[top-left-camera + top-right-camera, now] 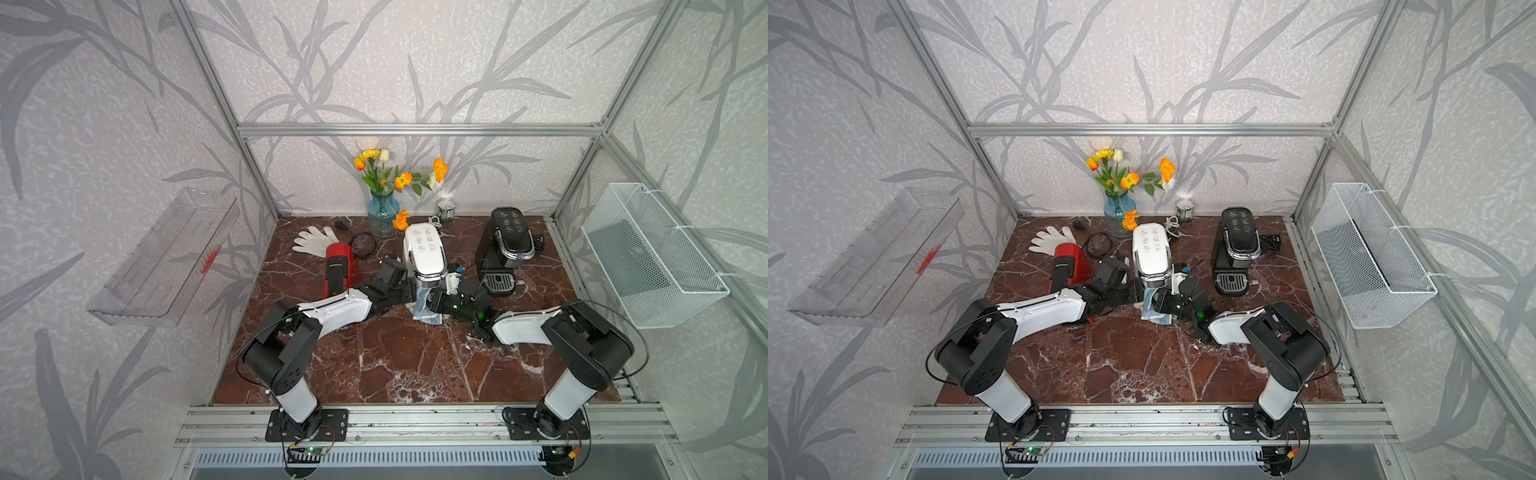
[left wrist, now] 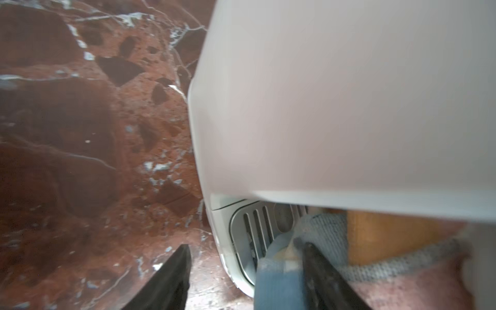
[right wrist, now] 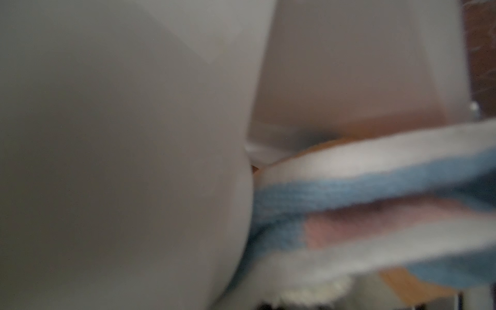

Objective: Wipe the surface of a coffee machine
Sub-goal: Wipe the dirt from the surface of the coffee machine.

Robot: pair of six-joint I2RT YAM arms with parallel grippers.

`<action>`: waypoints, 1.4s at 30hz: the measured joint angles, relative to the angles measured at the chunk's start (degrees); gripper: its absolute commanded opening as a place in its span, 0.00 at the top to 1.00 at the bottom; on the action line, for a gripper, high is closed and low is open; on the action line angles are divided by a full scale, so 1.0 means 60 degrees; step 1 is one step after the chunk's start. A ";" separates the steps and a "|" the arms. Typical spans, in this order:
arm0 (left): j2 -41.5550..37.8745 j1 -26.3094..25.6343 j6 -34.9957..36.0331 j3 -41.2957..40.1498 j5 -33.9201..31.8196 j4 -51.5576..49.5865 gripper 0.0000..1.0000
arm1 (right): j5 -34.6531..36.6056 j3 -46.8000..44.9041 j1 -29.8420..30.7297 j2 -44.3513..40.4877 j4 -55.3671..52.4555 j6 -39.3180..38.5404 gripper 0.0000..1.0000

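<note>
Cloth [image 1: 424, 308] in right pincer [image 1: 434, 305], against white coffee machine [image 1: 426, 253]

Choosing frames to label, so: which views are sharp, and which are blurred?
Both top views are sharp and evenly lit. In the left wrist view the marble table is fairly crisp, but the white coffee machine is soft, being so close. The right wrist view is almost wholly out of focus; only the cloth shows faint weave.
</note>
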 measured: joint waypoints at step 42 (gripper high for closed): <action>-0.0200 -0.0211 -0.0102 -0.0222 0.0459 0.0379 0.35 | 0.1621 0.1024 -0.0798 -0.6459 -0.4925 -0.3209 1.00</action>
